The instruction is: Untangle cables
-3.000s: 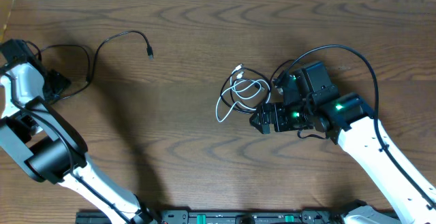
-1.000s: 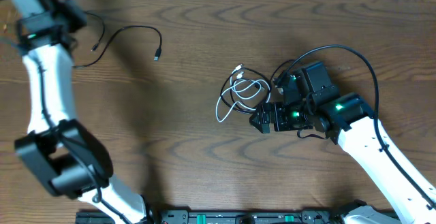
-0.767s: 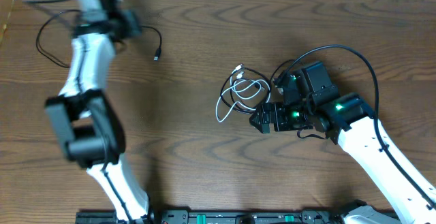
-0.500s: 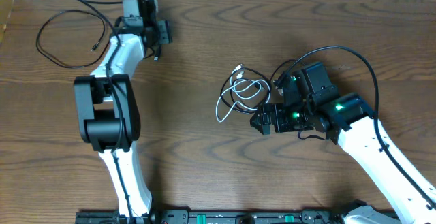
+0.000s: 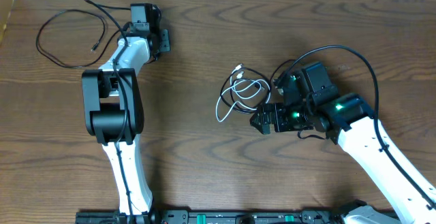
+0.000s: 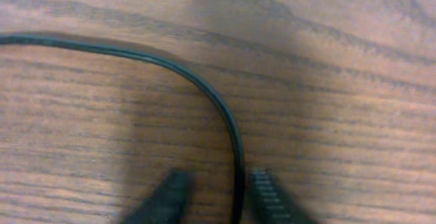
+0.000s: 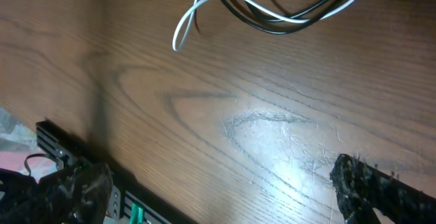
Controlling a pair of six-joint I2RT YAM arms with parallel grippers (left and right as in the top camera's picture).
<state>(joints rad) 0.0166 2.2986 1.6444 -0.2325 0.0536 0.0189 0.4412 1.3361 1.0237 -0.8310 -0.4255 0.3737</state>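
Two fingertips of the left end effector stand narrowly apart. A black cable runs up between them, closer to one finger and not visibly pinched. The step in hand is judged to be a grasp on this already separated strand. To do it well, the fingers should be closed squarely across the cable. It should then be drawn low and slowly over the table, away from the others, so that its slack is not whipped about. Ahead of the fingertips the cable bends off to one side, and its loose loop lies beyond the arm. The right end effector is spread wide, with nothing held. Just ahead of it lies the tangle of one white and one black cable, untouched and well apart from the left end effector.
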